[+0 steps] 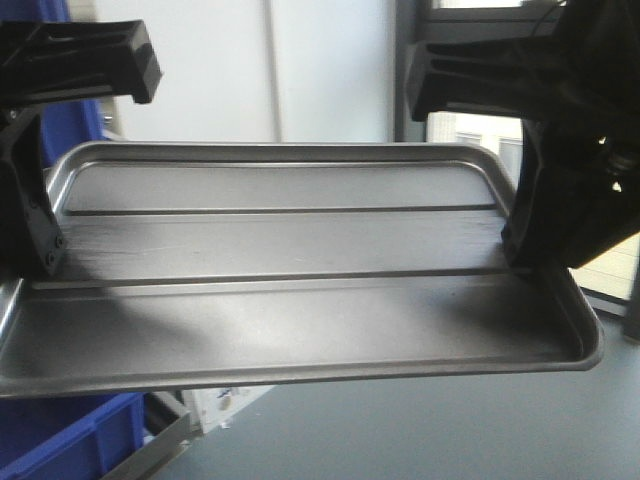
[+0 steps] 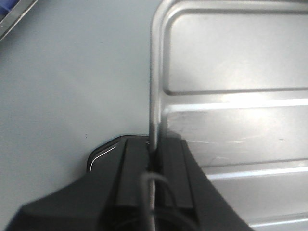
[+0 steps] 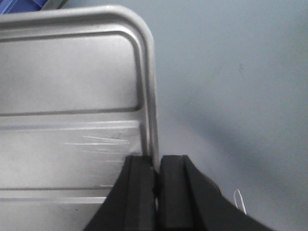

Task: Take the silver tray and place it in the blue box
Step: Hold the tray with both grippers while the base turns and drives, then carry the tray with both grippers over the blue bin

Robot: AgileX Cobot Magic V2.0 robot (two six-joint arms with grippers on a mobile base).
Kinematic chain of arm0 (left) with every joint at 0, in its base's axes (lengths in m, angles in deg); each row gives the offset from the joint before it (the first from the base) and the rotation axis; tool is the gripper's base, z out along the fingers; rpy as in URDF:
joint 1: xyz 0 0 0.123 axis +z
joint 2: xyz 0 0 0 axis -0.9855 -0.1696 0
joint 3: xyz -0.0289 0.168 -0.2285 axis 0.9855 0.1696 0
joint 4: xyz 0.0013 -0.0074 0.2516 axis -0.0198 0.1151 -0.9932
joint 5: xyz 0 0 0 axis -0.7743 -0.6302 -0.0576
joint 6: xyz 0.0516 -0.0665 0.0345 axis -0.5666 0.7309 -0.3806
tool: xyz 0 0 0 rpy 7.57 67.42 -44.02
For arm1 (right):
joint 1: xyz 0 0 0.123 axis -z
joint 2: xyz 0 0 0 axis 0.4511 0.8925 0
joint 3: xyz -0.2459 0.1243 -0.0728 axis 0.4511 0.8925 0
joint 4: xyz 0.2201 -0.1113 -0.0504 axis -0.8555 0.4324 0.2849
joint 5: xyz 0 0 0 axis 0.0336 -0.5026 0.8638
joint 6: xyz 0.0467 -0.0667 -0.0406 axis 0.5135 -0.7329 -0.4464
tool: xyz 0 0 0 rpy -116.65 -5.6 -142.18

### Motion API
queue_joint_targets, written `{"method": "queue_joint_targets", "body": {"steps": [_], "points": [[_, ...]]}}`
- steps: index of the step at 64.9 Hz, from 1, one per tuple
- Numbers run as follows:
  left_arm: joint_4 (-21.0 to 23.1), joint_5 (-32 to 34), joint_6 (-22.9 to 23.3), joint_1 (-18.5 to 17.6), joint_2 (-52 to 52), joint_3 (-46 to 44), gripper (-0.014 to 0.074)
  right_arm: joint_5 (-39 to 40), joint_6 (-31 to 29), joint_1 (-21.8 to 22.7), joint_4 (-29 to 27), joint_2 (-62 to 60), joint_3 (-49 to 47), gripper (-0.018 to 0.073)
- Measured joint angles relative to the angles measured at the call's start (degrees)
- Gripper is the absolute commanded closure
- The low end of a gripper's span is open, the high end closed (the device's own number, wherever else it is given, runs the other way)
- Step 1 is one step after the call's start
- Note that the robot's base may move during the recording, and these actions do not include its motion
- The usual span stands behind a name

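Hanging above the floor, the silver tray (image 1: 300, 300) was clamped at both short rims — left pincer (image 2: 155, 149) on one, right pincer (image 3: 158, 166) on the other — so the grab looked done, while placing it in the blue box (image 1: 60, 435) remained.

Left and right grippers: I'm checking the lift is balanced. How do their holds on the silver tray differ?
The left gripper pinches the left short rim of the silver tray; the right gripper pinches the right one. In the front view the left gripper is partly cropped, the right gripper looms larger. Both are shut on the rim.
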Motion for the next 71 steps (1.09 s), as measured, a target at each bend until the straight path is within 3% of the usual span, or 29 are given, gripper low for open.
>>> {"method": "queue_joint_targets", "body": {"steps": [71], "points": [[0.00,-0.09,0.00,0.00,0.00,0.00,0.0612,0.00,0.00,0.00,0.00,0.00,0.00,0.0501]]}}
